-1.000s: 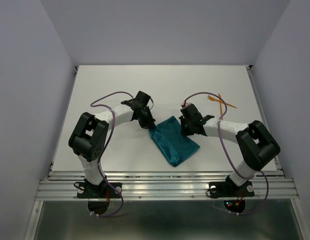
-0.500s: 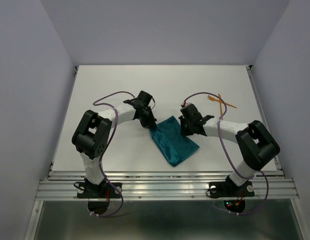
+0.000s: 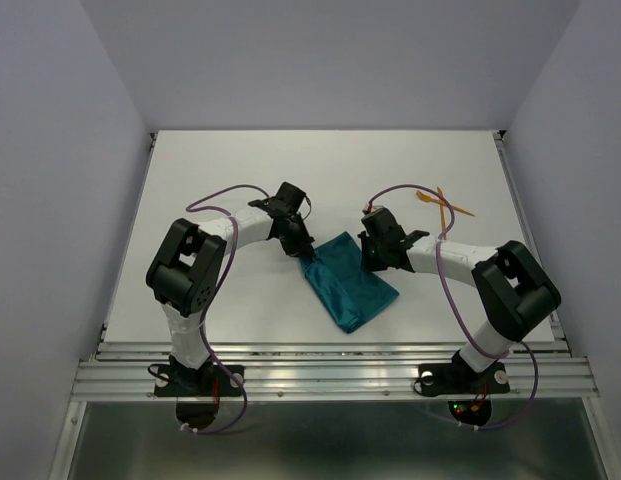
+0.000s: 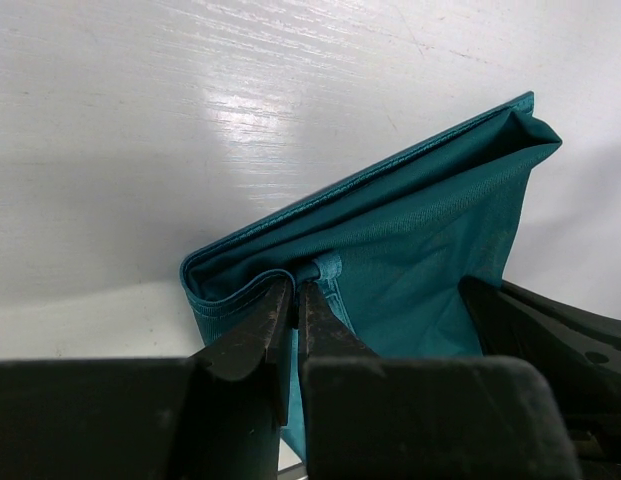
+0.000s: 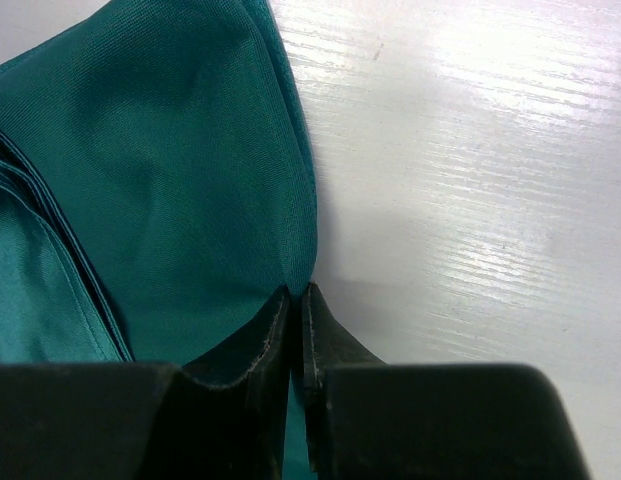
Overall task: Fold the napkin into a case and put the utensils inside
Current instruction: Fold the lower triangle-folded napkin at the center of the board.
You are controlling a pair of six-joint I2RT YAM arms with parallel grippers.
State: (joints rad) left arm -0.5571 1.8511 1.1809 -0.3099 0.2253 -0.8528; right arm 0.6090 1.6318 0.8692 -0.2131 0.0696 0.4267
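The teal napkin [image 3: 350, 282] lies folded in several layers at the table's middle, slanting down to the right. My left gripper [image 3: 305, 254] is shut on its upper-left corner; the left wrist view shows the fingers [image 4: 295, 300] pinching the cloth edge [image 4: 390, 250]. My right gripper [image 3: 371, 262] is shut on the napkin's upper-right edge; the right wrist view shows the jaws [image 5: 300, 295] pinching the cloth [image 5: 170, 180]. Two orange utensils [image 3: 442, 205] lie crossed at the far right of the table, away from both grippers.
The white table [image 3: 230, 170] has a metal rail along its near edge [image 3: 330, 355] and grey walls around. Purple cables loop over both arms.
The left arm's elbow has shifted slightly right. Both grippers stay where they were on the napkin, and the cloth has not visibly moved.
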